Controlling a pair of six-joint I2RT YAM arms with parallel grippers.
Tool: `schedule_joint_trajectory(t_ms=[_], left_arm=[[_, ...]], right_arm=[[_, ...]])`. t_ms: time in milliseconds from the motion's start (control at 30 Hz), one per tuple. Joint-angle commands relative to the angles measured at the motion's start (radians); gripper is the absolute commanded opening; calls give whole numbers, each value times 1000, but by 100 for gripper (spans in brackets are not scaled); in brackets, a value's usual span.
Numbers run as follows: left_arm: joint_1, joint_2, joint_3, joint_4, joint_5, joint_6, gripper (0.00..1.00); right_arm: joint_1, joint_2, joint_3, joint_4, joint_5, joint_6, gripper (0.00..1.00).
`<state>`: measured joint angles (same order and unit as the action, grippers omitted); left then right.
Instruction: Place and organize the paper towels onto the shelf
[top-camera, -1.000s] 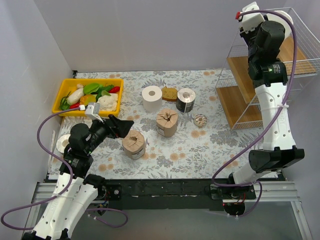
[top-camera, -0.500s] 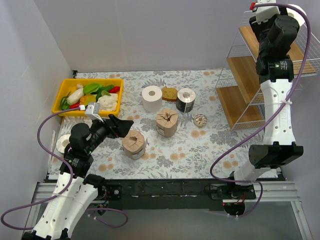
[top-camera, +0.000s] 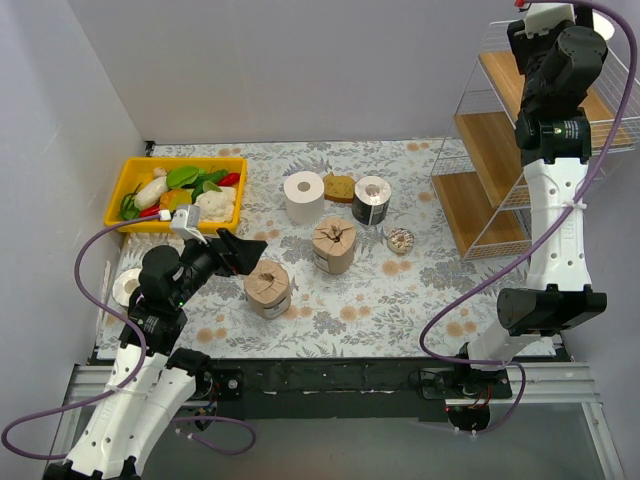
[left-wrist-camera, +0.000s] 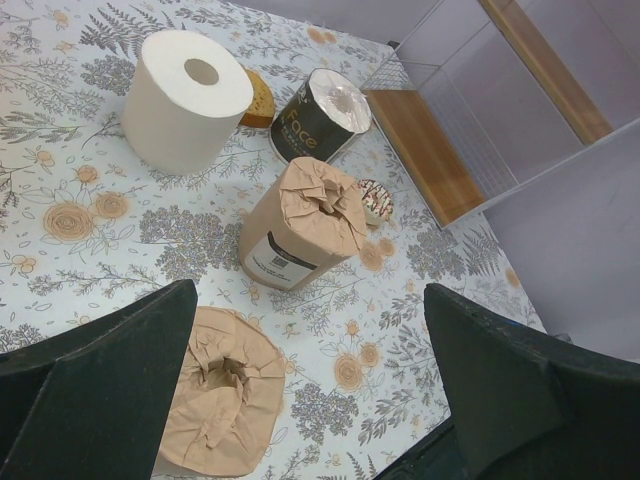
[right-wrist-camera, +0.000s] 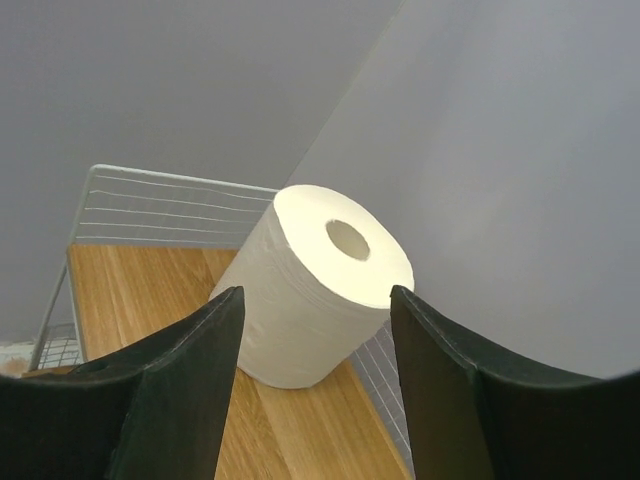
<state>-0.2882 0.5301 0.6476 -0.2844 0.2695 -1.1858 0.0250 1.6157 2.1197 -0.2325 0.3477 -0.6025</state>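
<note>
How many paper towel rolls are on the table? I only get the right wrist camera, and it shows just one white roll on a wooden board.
Observer: Five. There's a plain white roll, a dark-labelled roll, a far brown-wrapped roll, a near brown-wrapped roll and a small white roll at the table's left edge.
Operator: Which board is my roll on?
Observer: The top board of the shelf. The middle board and bottom board look bare where I can see them.
Operator: What's the other arm doing?
Observer: The left gripper hangs open beside the near brown-wrapped roll.
</note>
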Motion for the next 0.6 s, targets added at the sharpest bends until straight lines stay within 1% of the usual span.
schedule_joint_trajectory(t_ms=[0,33,233,333,367,467,500,533,567], left_arm=[[0,-7,7,-1,-10,11,98],[1,-5,9,-2,-10,12,98],[1,4,9,-2,-6,11,98],[1,8,7,-1,-6,12,98],[0,11,7,-2,-7,12,98],[1,18,9,-2,-4,14,98],[1,18,9,-1,-4,14,98],[1,18,9,-1,-4,15,98],[1,18,9,-1,-4,15,98]], right_arm=[[-16,-22,-1,55,126,76,70],[-55,-17,-4,47,126,92,70],[-92,-2,-18,7,134,170,76],[-91,-20,-29,-28,55,191,76],[-91,-26,-38,-34,-28,202,75],[-77,-57,-63,-70,-154,253,74],[-70,-65,-69,-85,-180,265,73],[-36,-89,-81,-102,-197,270,73],[-7,-106,-114,-108,-182,271,72]])
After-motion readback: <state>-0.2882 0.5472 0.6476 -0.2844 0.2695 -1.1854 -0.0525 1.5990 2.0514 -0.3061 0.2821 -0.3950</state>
